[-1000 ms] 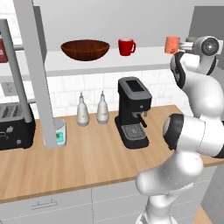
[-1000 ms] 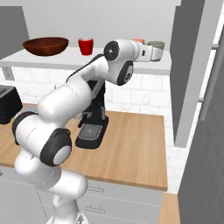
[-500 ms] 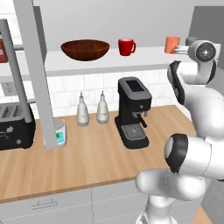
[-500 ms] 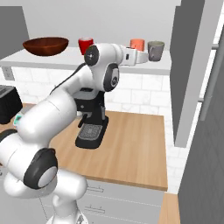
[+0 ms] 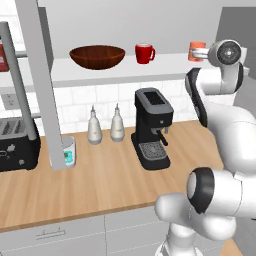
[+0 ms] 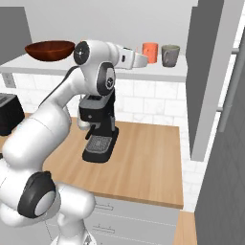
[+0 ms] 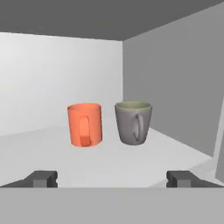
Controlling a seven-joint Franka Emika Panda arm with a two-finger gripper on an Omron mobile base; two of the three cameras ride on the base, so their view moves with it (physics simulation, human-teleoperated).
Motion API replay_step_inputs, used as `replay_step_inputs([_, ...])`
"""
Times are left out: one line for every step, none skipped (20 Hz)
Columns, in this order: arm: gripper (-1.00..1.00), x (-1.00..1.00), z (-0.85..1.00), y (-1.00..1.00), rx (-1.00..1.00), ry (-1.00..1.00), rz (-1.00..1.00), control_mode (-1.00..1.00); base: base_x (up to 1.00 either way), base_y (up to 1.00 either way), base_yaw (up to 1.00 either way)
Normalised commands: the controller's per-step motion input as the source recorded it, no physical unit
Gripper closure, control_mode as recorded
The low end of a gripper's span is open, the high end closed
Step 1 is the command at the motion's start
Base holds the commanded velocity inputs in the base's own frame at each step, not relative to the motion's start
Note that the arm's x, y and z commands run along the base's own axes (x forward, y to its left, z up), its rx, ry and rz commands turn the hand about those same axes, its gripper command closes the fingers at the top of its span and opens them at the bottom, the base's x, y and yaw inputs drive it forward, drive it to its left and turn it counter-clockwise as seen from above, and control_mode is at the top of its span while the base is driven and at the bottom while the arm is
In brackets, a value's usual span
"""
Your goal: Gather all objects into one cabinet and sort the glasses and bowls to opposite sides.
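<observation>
On the white shelf (image 5: 165, 66) of the cabinet stand a dark brown bowl (image 5: 97, 56) at the left, a red mug (image 5: 144, 53) beside it, and an orange cup (image 5: 195, 49) at the right. The orange cup (image 6: 150, 52) and the pale grey cup (image 6: 170, 55) stand side by side, upright and almost touching. My gripper (image 6: 142, 60) hovers just short of the orange cup, level with the shelf. In the hand view the orange cup (image 7: 85, 124) and grey cup (image 7: 133, 122) stand ahead of my gripper (image 7: 113, 179), which is open and empty, fingertips (image 7: 41, 178) wide apart.
A grey cabinet door (image 6: 210, 72) hangs open on the right, another (image 5: 37, 75) with a steel bar handle (image 5: 17, 95) on the left. Below the shelf, the wooden counter (image 5: 100, 185) carries a black coffee machine (image 5: 152, 125), two bottles (image 5: 105, 125) and a toaster (image 5: 17, 145).
My hand has drawn back from the two cups on the shelf, leaving the orange cup uncovered next to the grey one. The arm's elbow has swung round; the vessels stay put.
</observation>
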Motion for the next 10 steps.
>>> replay_step_inputs([-1.0, -0.18, 0.06, 0.49, 0.12, 0.04, 0.0, -1.0, 0.0, 0.0, 0.0])
replay_step_inputs([-1.0, -0.16, 0.03, 0.42, 0.15, 0.01, 0.02, -1.0, 0.0, 0.0, 0.0])
replay_step_inputs([-1.0, -0.13, 0.0, 0.44, 0.16, 0.0, 0.05, -1.0, 0.0, 0.0, 0.0])
replay_step_inputs([-1.0, -0.11, 0.0, 0.45, 0.16, 0.0, 0.05, -1.0, 0.0, 0.0, 0.0])
replay_step_inputs([-1.0, -0.07, 0.0, 0.43, 0.16, 0.0, 0.07, -1.0, 0.0, 0.0, 0.0])
replay_step_inputs([-1.0, -0.02, 0.0, 0.49, 0.17, 0.0, 0.09, -1.0, 0.0, 0.0, 0.0])
replay_step_inputs([-1.0, 0.0, 0.0, 0.49, 0.18, 0.0, 0.11, -1.0, 0.0, 0.0, 0.0])
replay_step_inputs([-1.0, 0.0, 0.0, 0.47, 0.18, 0.0, 0.11, -1.0, 0.0, 0.0, 0.0])
replay_step_inputs([-1.0, 0.0, 0.0, 0.5, 0.18, 0.0, 0.11, -1.0, 0.0, 0.0, 0.0])
replay_step_inputs([-1.0, 0.0, 0.0, 0.51, 0.18, 0.0, 0.13, -1.0, 0.0, 0.0, 0.0])
